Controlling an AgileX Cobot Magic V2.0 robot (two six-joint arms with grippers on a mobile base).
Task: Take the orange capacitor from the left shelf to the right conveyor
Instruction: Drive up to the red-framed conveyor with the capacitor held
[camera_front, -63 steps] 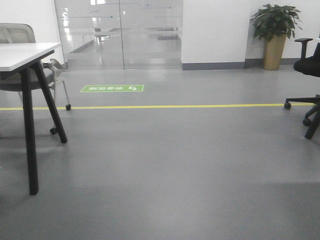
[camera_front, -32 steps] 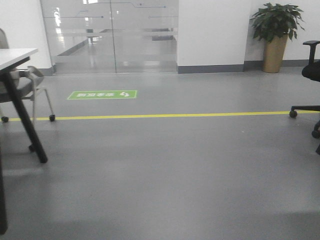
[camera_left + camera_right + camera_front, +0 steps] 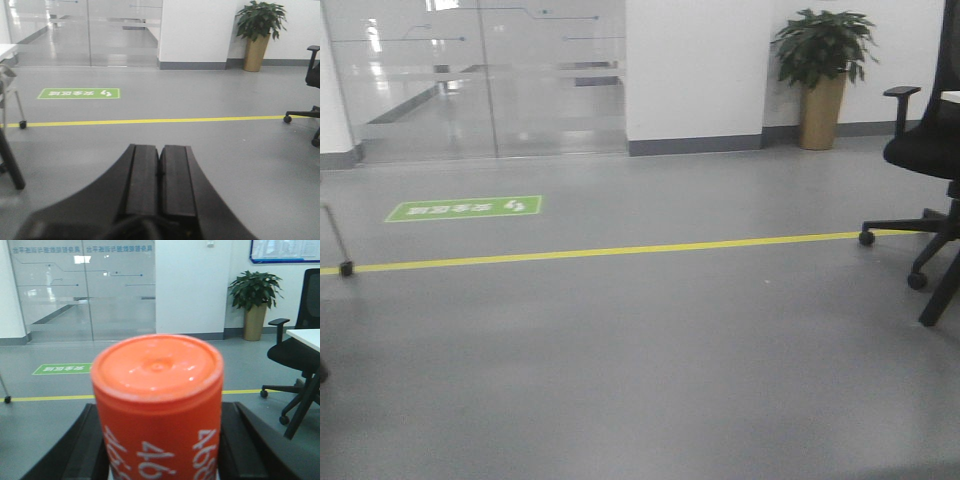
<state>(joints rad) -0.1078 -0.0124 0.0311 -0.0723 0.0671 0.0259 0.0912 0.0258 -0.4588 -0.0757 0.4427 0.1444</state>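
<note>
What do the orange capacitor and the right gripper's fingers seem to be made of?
The orange capacitor: likely smooth, glossy plastic or a plastic sleeve; soft highlights gleam on its flat end and white digits are printed on its side. The right gripper's fingers: matte black, perhaps plastic or rubber; they show no shine.

The orange capacitor carries white digits. The grey floor bears a yellow line and a green sign. The left end effector is black.
</note>
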